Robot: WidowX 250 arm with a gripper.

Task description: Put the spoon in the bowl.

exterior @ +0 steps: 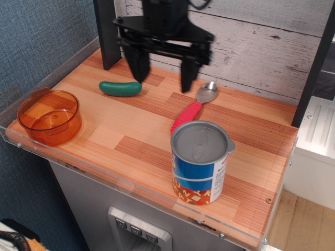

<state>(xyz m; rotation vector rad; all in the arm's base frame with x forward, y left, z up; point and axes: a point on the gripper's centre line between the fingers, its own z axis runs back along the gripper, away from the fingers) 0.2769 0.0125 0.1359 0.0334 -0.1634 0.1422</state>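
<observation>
The spoon lies flat on the wooden table, its silver head pointing to the back right and its pink-red ribbed handle running down behind the can. The orange translucent bowl stands empty at the table's front left corner. My black gripper hangs open and empty above the back middle of the table, to the left of the spoon's head and right of the green pickle-shaped object. Its two fingers are spread wide and hold nothing.
A green pickle-shaped object lies at the back left. A blue-labelled tin can stands at the front, just in front of the spoon's handle. A dark post rises at the back left. A clear rim edges the table.
</observation>
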